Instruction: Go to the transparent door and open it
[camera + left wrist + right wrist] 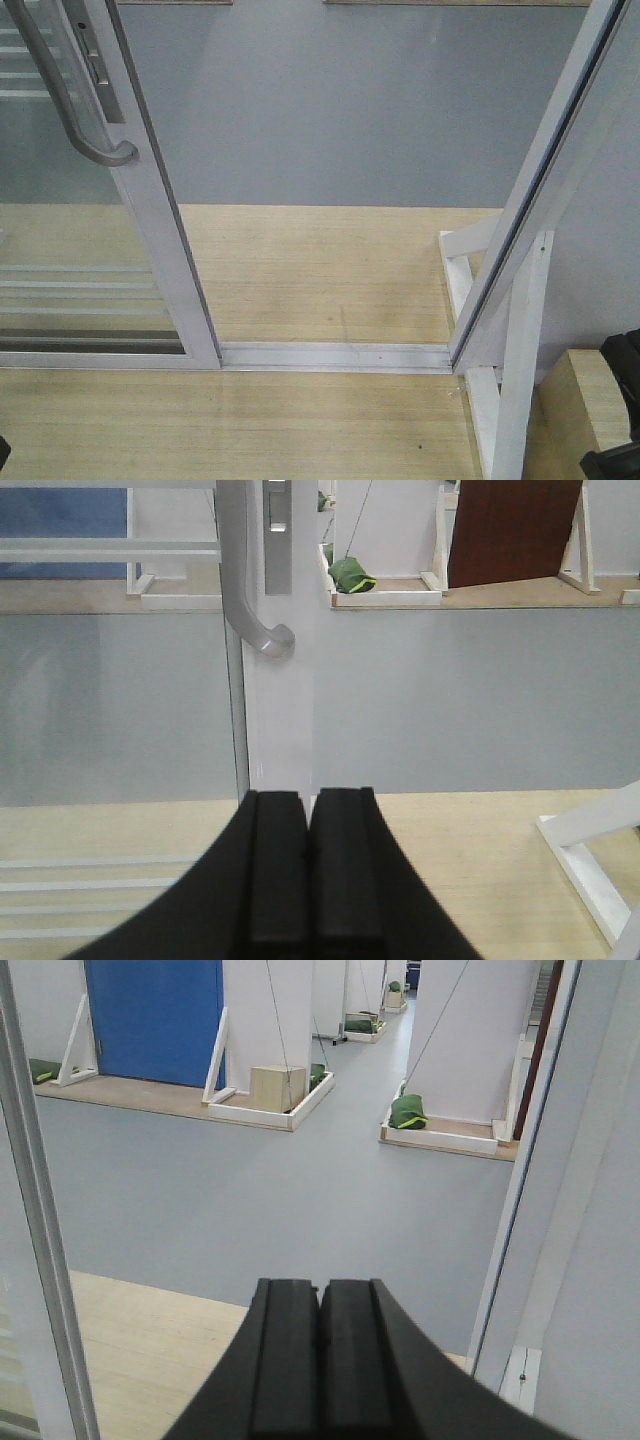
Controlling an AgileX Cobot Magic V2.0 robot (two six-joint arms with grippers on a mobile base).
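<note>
Transparent door (150, 220) stands slid left, doorway gap clear to the right; opening looks largely done. Left gripper (307, 865) and right gripper (320, 1355) fingers pressed together, holding nothing, handle (245, 590) untouched.

The transparent door (90, 230) stands left, the frame post (540, 190) right.

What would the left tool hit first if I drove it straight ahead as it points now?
Most likely the white frame of the transparent door, just below the curved grey handle. The left tool, shut, aims at that stile; how far off it stands is unclear.
</note>
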